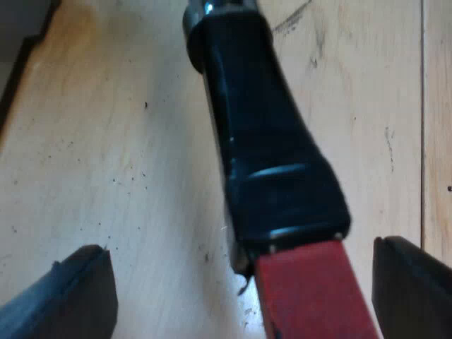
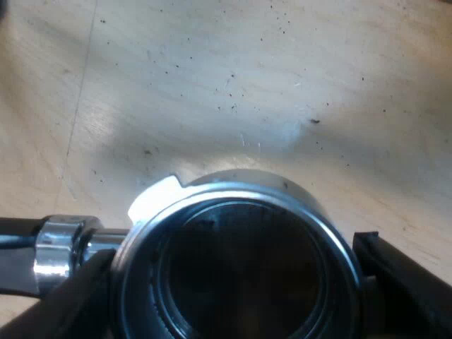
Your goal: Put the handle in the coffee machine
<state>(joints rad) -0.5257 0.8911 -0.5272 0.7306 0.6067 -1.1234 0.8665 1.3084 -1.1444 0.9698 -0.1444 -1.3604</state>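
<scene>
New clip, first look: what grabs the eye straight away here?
The dark handle with its red end jumps out, running above the wooden table between the open fingers of the left gripper, which stand clear of it. Next comes the round metal holder, seen from above with its dark inside, with the right gripper closed on its rim from both sides.

Glossy black plastic handle (image 1: 272, 148), matt red end (image 1: 311, 293), shiny metal holder (image 2: 233, 192), pale speckled wood table (image 2: 212, 78).
</scene>
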